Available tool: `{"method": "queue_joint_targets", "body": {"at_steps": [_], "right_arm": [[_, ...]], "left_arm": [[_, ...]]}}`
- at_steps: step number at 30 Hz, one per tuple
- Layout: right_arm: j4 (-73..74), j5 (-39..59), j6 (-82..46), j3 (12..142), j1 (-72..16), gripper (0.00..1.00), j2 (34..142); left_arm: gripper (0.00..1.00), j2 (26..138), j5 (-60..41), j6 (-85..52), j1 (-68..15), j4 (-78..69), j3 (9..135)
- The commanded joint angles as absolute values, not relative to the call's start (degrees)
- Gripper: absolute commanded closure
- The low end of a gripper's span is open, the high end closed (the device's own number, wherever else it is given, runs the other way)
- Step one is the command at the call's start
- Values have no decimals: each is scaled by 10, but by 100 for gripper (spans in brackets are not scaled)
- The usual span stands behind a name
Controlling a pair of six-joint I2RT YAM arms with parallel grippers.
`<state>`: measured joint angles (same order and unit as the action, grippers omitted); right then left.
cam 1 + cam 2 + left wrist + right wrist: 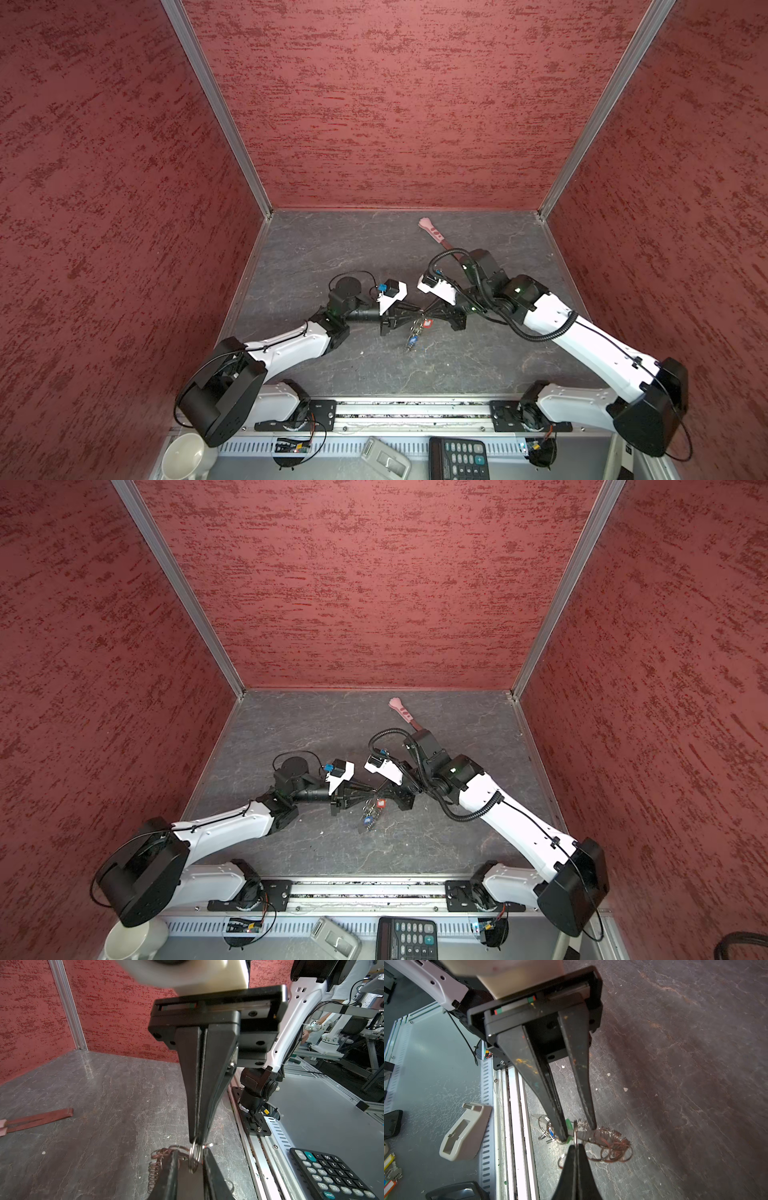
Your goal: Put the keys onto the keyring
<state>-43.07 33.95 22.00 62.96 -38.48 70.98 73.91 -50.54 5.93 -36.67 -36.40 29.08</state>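
Front ledge: a calculator [459, 457] and a mug [183, 457] sit closest, off the worktop [332, 241]. Neither matters here.
Where it's happening: over the middle of the worktop, a bit toward the front edge. The two grippers meet tip to tip on a line roughly parallel with that edge.
Right gripper [196, 1141]: jaws pressed together, nipping the keyring [191, 1156] by its split ring, which stands edge-on to the other arm.
Left gripper [578, 1132]: jaws a little apart, closing around the ring, with the green key [568, 1124] behind one finger. To me the key looks loose, not pinched.
Key relation: the ring's rim sits right in the gap of the left jaws, touching or just beside the green tag. The left arm is closing on the ring and the right steadies it. I'd say the key's hole must meet the ring's wire end. Whether it has caught, I can't tell.
Key's axis: its blade is lost among the metal, so I can't say.
Rest of the bunch: the red key [427, 322] and blue key [411, 341] hang below the tips, toward the front edge, apparently already on. Whether they touch the worktop I can't tell.
Look of the keyring: thin wire loops [609, 1133], some coiled, tinted coppery, tangled and floppy.
Tool [432, 232]: pink-handled, near the back edge, partly under the right arm, well apart.
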Motion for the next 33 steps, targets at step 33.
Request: {"method": "queue_joint_targets", "body": {"at_steps": [33], "right_arm": [[-123, 285, 89, 454, -372, 77, 567]], "left_arm": [[100, 749, -424, -28, -383, -514, 255]]}}
